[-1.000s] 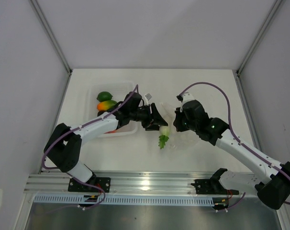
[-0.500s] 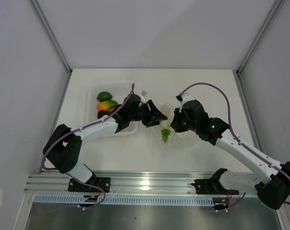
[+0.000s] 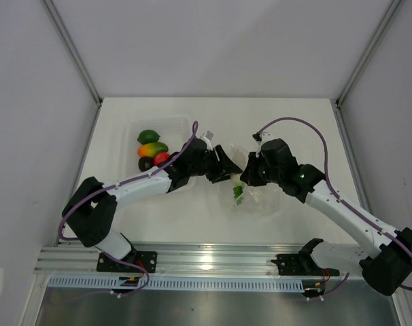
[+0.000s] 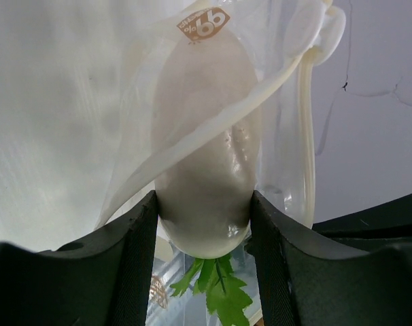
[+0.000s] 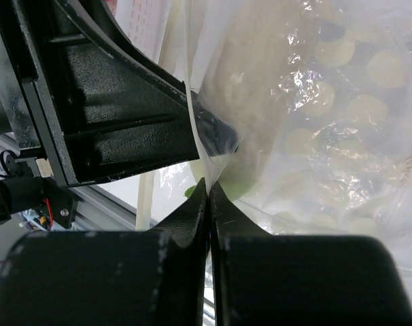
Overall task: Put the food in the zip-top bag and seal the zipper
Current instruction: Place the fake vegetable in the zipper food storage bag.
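Seen from above, the left gripper [image 3: 224, 165] and right gripper [image 3: 249, 174] meet tip to tip over the desk [image 3: 294, 129], at the mouth of the bag [image 3: 262, 204], which lies just right of the tray [image 3: 181, 123]. Of the radish [image 3: 238, 193] part of the pale body and the green leaves show, at and below the two tips and within the bag's outline. The green fruit [image 3: 149, 136], mango [image 3: 151, 149], brown fruit [image 3: 145, 163] and red fruit [image 3: 162, 158] lie in the tray, behind the left gripper. In the left wrist view, the left gripper [image 4: 204, 234] clamps the radish [image 4: 206, 156] across its body, a finger on either side and the leaves showing below it. The bag [image 4: 90, 102] wraps its far end, and a pale strip, apparently the zipper [image 4: 306, 136], runs beside it. In the right wrist view, the right gripper [image 5: 208, 187] is pressed fully together, pinching the thin edge of the bag [image 5: 342, 136]. The radish [image 5: 260, 81] shows pale through the film just beyond, and the left gripper [image 5: 111, 115] sits close on the left.
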You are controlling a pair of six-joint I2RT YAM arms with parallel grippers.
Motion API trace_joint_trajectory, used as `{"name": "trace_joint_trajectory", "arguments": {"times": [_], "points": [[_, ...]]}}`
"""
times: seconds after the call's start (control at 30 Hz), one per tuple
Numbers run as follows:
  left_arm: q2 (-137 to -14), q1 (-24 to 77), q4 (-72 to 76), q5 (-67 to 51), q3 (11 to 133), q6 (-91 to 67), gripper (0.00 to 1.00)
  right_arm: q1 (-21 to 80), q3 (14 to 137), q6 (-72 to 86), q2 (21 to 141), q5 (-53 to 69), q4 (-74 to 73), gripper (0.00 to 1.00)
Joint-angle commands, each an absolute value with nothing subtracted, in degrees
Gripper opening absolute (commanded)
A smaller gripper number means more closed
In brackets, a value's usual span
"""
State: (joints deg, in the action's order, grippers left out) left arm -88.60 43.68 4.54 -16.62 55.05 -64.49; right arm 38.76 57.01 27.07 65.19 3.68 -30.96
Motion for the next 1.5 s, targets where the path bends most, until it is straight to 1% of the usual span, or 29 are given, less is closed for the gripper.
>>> {"name": "trace_joint_trajectory", "arguments": {"times": [0.0,0.03,0.07,0.13,0.17,0.2,0.37,0.47,0.73,0.9,1.0,1.23,1.33,1.37,1.43,1.47], "points": [[-86.3,44.0,6.8,-15.9,54.6,-62.8,0.35,37.8,57.7,28.1,64.2,5.4,-29.0,0.0],[-86.1,44.1,7.0,-16.0,54.5,-62.8,0.39,37.3,57.7,28.1,64.1,5.9,-29.0,0.0],[-86.0,44.2,6.9,-15.9,54.6,-62.5,0.5,37.1,57.5,28.0,64.0,6.0,-29.0,0.0],[-85.8,44.3,6.1,-15.7,54.7,-62.1,0.6,36.7,57.5,28.0,63.8,6.4,-28.9,0.0],[-85.7,44.4,5.9,-15.7,54.8,-62.0,0.77,36.5,57.4,27.9,63.6,6.3,-28.9,0.0],[-85.7,44.4,5.8,-15.8,54.8,-61.9,0.8,36.4,57.4,27.9,63.7,6.5,-28.9,0.0],[-85.1,44.4,6.2,-16.0,53.9,-61.4,0.84,35.6,57.1,27.6,63.4,7.0,-28.7,0.0],[-84.6,44.4,6.5,-16.0,53.4,-61.5,0.84,35.2,57.0,27.5,63.5,7.3,-28.7,0.0],[-82.0,44.4,7.1,-15.6,51.9,-59.9,0.81,34.5,56.3,27.4,63.2,7.5,-28.7,0.0],[-79.5,44.5,8.2,-17.6,52.2,-55.6,0.78,34.2,55.3,27.2,63.3,7.6,-28.5,0.0],[-76.7,44.5,6.9,-16.4,52.0,-53.4,0.77,33.9,54.8,27.0,63.3,7.5,-28.5,0.0],[-67.9,44.5,4.9,-8.9,50.4,-47.0,0.71,33.4,53.6,26.4,63.2,7.4,-28.5,0.0],[-65.5,43.7,0.0,-3.4,52.4,-44.5,0.72,33.4,53.1,26.3,63.3,7.4,-28.6,0.0],[-65.0,43.2,-3.8,-0.7,52.8,-44.0,0.72,33.4,53.0,26.3,63.3,7.2,-28.5,0.0],[-64.5,40.9,-7.3,2.2,54.7,-43.9,0.76,33.5,52.9,26.0,63.3,6.9,-28.7,0.0],[-64.6,39.9,-12.6,4.9,55.5,-44.3,0.77,33.4,52.9,25.9,63.2,6.6,-28.8,0.0]]}}
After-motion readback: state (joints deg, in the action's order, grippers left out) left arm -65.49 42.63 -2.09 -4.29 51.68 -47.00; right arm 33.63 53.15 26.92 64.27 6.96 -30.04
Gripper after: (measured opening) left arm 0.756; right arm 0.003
